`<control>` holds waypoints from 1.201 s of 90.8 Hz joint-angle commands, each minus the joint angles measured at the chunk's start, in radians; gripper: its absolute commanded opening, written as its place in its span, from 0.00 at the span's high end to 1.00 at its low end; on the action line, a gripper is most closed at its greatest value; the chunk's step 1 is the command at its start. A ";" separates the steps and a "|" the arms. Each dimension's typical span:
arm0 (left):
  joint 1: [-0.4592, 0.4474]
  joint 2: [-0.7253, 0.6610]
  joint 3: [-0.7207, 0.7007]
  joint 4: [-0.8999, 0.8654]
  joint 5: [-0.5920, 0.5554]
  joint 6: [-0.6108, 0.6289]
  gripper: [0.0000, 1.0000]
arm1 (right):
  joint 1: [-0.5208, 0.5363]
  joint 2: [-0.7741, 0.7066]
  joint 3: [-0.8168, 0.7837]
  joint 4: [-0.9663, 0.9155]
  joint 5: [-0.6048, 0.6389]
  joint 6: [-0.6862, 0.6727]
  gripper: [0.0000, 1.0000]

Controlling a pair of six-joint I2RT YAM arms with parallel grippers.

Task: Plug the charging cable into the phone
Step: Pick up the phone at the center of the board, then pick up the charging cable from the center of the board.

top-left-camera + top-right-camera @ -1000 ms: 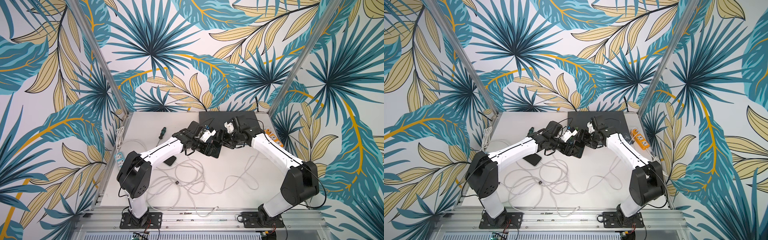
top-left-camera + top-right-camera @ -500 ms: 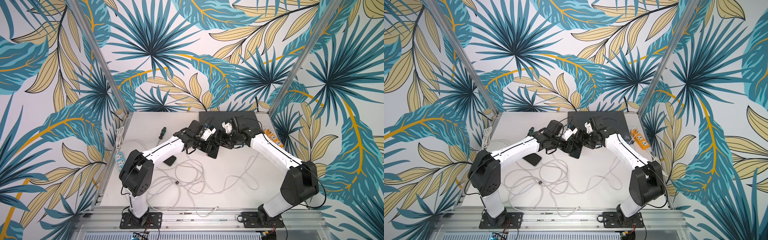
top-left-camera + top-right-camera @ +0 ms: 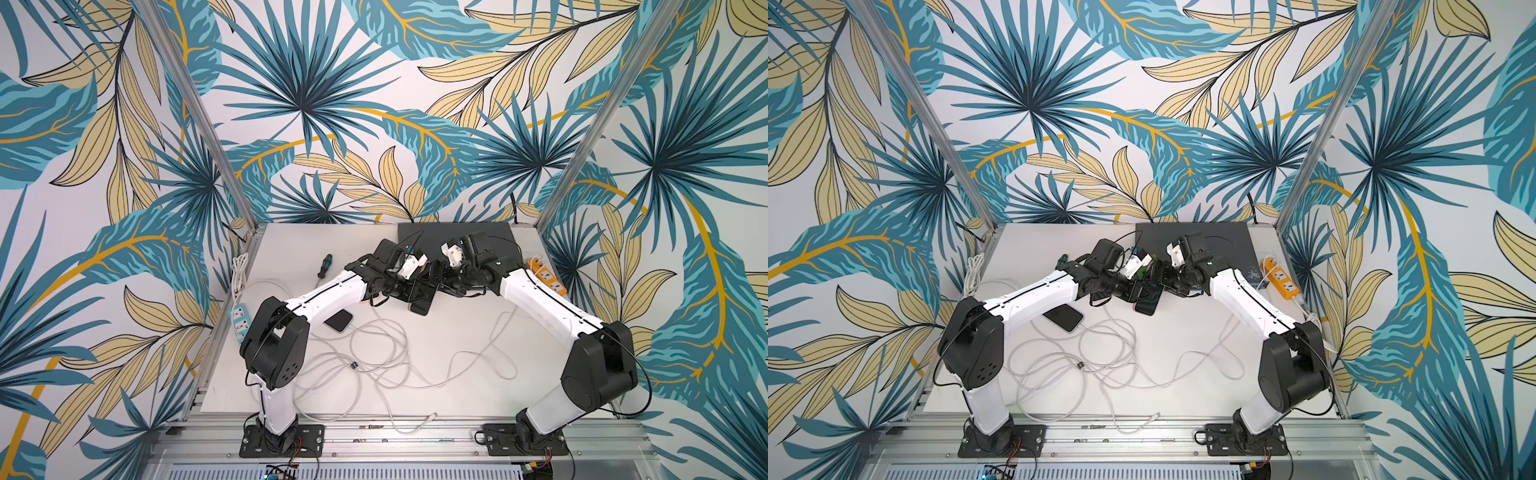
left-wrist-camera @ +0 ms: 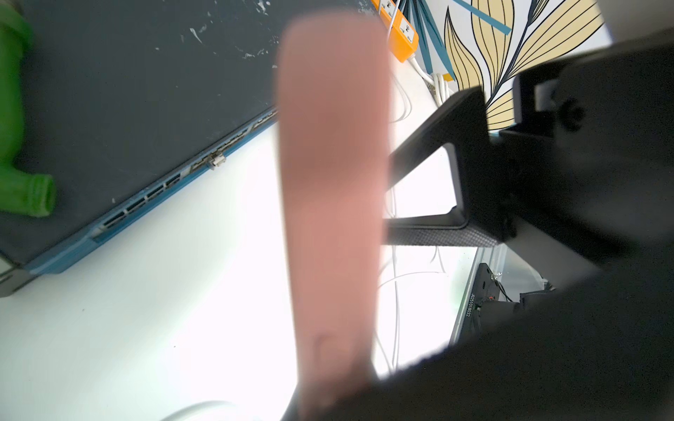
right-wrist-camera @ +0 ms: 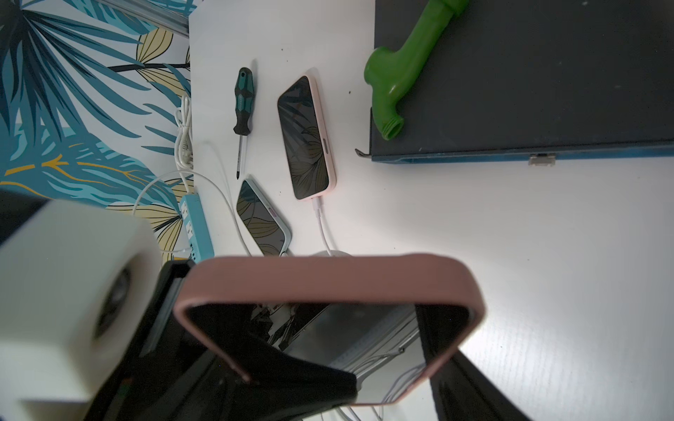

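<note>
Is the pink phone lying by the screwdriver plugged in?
Plugged in. The right wrist view shows a white cable entering one end of the pink phone, which lies flat on the table.

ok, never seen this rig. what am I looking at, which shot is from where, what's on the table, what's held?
Two white-and-black robot arms, left and right, stand at the front of a white table. The top views look down from overhead; each wrist camera rides on an arm. The left fingers are shut on a phone in a pink case; the right fingers flank it, contact unclear. Lying about: a second pink phone with a white cable plugged in, a pale-blue-cased phone, a green-handled screwdriver, a green plastic pipe fitting on a dark flat box, a blue power strip, an orange power strip, loose white cables.
</note>
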 commanded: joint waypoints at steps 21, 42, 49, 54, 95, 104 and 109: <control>0.058 -0.196 -0.217 0.108 -0.054 -0.064 1.00 | -0.062 -0.208 -0.038 -0.041 0.250 -0.040 0.07; 0.151 -0.356 -0.336 0.120 -0.141 -0.151 1.00 | -0.066 -0.262 -0.085 -0.350 0.262 0.089 0.13; 0.167 -0.403 -0.356 0.120 -0.175 -0.158 1.00 | 0.005 -0.286 -0.201 -0.363 0.199 0.159 0.17; 0.173 -0.428 -0.367 0.116 -0.194 -0.158 1.00 | 0.089 -0.291 -0.247 -0.369 0.184 0.179 0.18; 0.239 -0.542 -0.436 0.046 -0.248 -0.171 1.00 | 0.504 0.136 -0.077 -0.396 0.273 -0.447 0.32; 0.240 -0.576 -0.454 0.028 -0.263 -0.174 1.00 | 0.545 0.207 -0.057 -0.483 0.305 -0.564 0.35; 0.241 -0.597 -0.469 0.027 -0.272 -0.177 1.00 | 0.566 0.193 -0.089 -0.490 0.299 -0.605 0.36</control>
